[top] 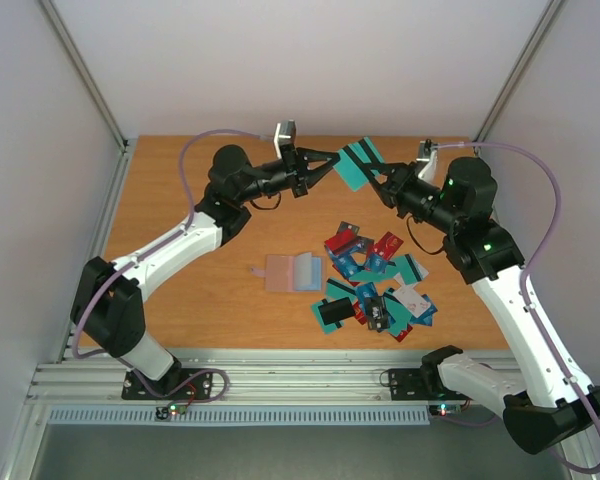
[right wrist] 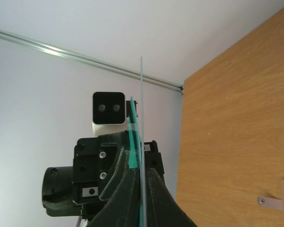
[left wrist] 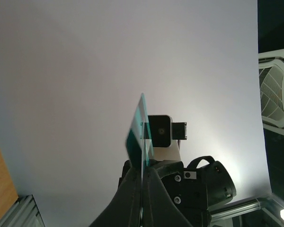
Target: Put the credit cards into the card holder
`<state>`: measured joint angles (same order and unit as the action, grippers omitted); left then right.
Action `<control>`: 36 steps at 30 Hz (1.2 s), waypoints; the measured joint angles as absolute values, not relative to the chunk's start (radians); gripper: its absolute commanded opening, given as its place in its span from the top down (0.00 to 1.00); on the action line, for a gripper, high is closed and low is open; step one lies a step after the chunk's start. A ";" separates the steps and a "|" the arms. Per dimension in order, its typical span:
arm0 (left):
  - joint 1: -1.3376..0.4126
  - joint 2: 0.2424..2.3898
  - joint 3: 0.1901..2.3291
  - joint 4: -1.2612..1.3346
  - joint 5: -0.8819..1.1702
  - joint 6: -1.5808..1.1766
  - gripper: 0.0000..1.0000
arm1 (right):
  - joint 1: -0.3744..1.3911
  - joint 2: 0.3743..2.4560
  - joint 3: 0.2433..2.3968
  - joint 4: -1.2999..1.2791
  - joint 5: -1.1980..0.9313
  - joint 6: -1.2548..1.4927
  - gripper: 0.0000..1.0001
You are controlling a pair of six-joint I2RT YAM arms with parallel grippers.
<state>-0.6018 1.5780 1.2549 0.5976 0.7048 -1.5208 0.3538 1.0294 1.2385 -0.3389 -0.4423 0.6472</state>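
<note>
Both grippers meet high over the far middle of the table, with teal credit cards (top: 357, 164) held between them. My left gripper (top: 332, 162) is shut on the cards' left edge; in the left wrist view the cards (left wrist: 141, 135) stand edge-on between its closed fingers (left wrist: 143, 182). My right gripper (top: 379, 181) is shut on their right edge; the right wrist view shows two thin cards (right wrist: 140, 118) edge-on in its jaws (right wrist: 142, 177). The card holder (top: 293, 272), tan-pink and greyish-blue, lies flat in the table's middle. A pile of loose cards (top: 375, 285) lies to its right.
The wooden table (top: 190, 220) is walled by white panels at the back and sides. A metal rail (top: 280, 375) runs along the near edge. Each wrist view shows the opposite arm's camera (left wrist: 159, 131) (right wrist: 108, 108) close behind the cards.
</note>
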 measured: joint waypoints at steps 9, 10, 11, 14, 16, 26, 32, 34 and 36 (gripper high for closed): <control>-0.606 1.550 1.196 0.496 0.707 -1.475 1.00 | 0.359 1.024 1.279 -0.620 -0.302 0.531 0.77; -0.602 1.539 1.182 0.470 0.705 -1.460 1.00 | 0.359 1.024 1.276 -0.652 -0.281 0.522 0.62; -0.597 1.522 1.163 0.432 0.702 -1.439 1.00 | 0.358 1.022 1.264 -0.689 -0.256 0.501 0.47; -0.586 1.489 1.134 0.340 0.700 -1.370 1.00 | 0.357 1.010 1.192 -0.755 -0.210 0.476 0.15; -0.581 1.483 1.128 0.271 0.702 -1.299 1.00 | 0.355 1.000 1.111 -0.781 -0.199 0.461 0.07; -0.577 1.577 1.199 -0.181 0.787 -0.894 1.00 | 0.347 1.083 1.038 -0.939 -0.249 0.312 0.05; -0.577 1.678 1.349 -0.467 0.878 -0.638 1.00 | 0.336 1.126 1.062 -0.874 -0.412 0.193 0.08; -0.577 1.703 1.393 -0.521 0.918 -0.582 1.00 | 0.321 1.126 1.055 -0.838 -0.477 0.169 0.12; -0.577 1.722 1.431 -0.568 0.963 -0.527 1.00 | 0.296 1.126 1.035 -0.786 -0.561 0.155 0.15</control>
<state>-0.5770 1.7218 1.4307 -0.5682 0.9630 -0.5274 0.2962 1.1255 1.0348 -0.7864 -0.5610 0.1551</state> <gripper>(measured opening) 0.021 0.891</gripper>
